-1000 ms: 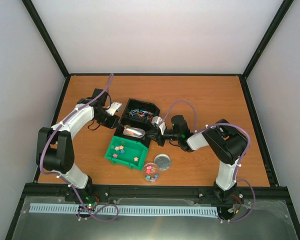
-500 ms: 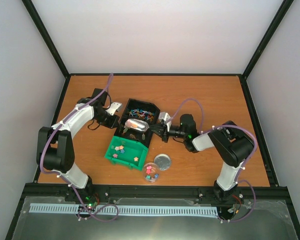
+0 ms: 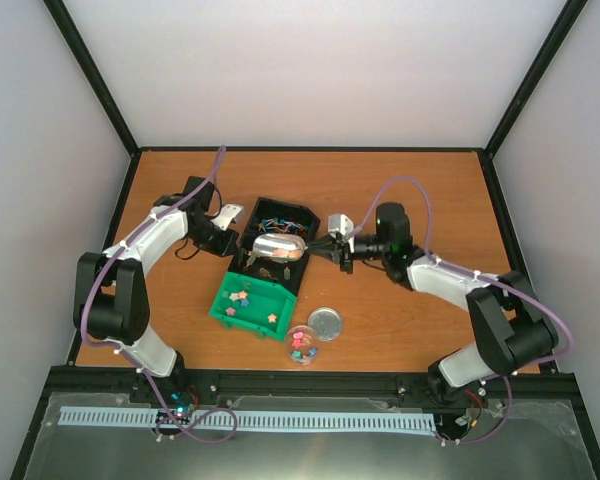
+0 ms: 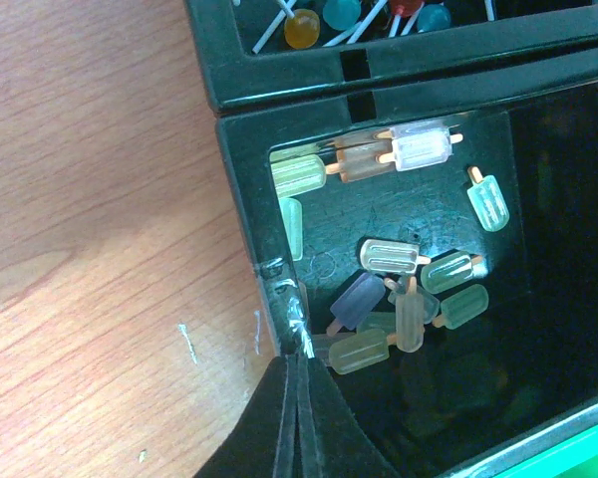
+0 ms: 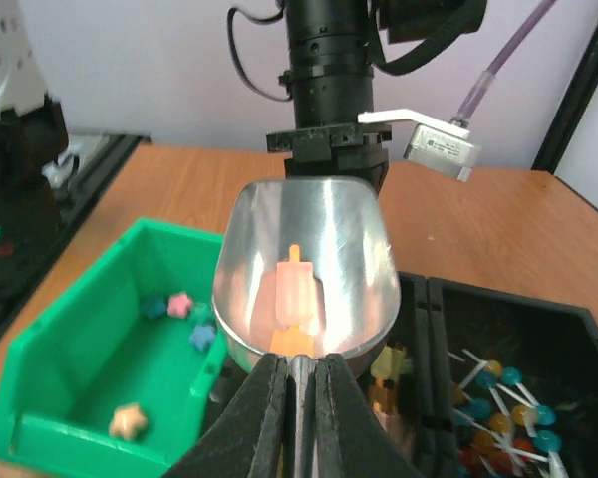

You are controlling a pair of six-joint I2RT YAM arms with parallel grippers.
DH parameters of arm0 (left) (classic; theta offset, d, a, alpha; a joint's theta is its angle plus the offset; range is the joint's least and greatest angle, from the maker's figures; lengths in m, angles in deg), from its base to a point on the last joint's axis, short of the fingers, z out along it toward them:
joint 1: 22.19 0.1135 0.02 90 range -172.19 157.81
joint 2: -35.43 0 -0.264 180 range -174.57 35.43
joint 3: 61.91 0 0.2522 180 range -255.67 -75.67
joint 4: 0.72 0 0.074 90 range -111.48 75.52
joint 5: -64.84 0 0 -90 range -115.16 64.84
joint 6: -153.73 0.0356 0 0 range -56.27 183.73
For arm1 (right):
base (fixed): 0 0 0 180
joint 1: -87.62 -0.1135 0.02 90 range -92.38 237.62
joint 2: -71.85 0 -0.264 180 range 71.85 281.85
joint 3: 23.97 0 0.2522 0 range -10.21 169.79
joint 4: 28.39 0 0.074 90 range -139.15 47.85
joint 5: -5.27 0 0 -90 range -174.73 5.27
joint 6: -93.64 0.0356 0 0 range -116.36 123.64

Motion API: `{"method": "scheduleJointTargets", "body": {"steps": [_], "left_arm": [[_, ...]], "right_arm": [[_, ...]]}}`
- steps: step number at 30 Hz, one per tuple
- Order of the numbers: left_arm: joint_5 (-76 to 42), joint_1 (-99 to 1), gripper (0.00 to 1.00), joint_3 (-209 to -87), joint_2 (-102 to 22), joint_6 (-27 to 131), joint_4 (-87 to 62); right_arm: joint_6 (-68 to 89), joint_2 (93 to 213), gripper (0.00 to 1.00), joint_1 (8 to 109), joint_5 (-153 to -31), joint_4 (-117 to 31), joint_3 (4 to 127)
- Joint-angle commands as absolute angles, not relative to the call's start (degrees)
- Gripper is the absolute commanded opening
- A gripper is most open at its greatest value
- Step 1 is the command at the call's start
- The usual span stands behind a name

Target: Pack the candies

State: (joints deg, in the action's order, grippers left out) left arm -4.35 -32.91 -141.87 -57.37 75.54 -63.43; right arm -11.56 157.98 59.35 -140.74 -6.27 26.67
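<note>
Top external view: both my arms reach to the black plastic tray with compartments, which stands in the middle of the brown wooden bench. My right gripper is closed tight on the thin handle of a silver metal scoop, and the bowl of the scoop hangs over the tray. Inside the scoop lie at least two pieces shaped like ice lollies, pink and orange. My left gripper is fully closed, with its tips against the left wall of the tray; whether it pinches this wall, I cannot tell. The star-shaped candies, tiny and in mixed colours, are in two places. Several lie in the green plastic bin just in front of the tray, and some are in the small clear round cup near the bin's right corner. A round silver lid lies flat just beside this cup.
</note>
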Motion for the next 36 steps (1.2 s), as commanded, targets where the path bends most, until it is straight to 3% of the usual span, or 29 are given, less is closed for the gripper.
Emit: {"method": "scheduleJointTargets", "body": {"steps": [1, 7, 16, 26, 36], "left_arm": [[-4.3, -33.4, 0.01, -140.2, -60.8, 76.5, -66.4], [-4.1, -33.5, 0.01, -140.1, -60.9, 76.6, -66.4], [-3.8, -33.4, 0.01, -140.7, -60.7, 76.4, -66.3], [-2.6, -33.4, 0.01, -140.4, -59.4, 76.4, -66.3], [-2.0, -33.4, 0.01, -140.4, -59.4, 76.4, -66.4]], "right_arm": [[-36.6, 154.6, 0.03, 62.6, -149.5, -48.5, 35.5], [-60.4, 148.6, 0.03, 66.8, -151.1, -81.4, 39.2], [-78.6, 139.1, 0.03, 68.8, -145.6, -99.6, 39.5], [-80.6, 137.3, 0.03, 67.3, -135.7, -103.4, 40.8], [-71.8, 135.7, 0.03, 58.2, -125.4, -101.3, 41.6]]}}
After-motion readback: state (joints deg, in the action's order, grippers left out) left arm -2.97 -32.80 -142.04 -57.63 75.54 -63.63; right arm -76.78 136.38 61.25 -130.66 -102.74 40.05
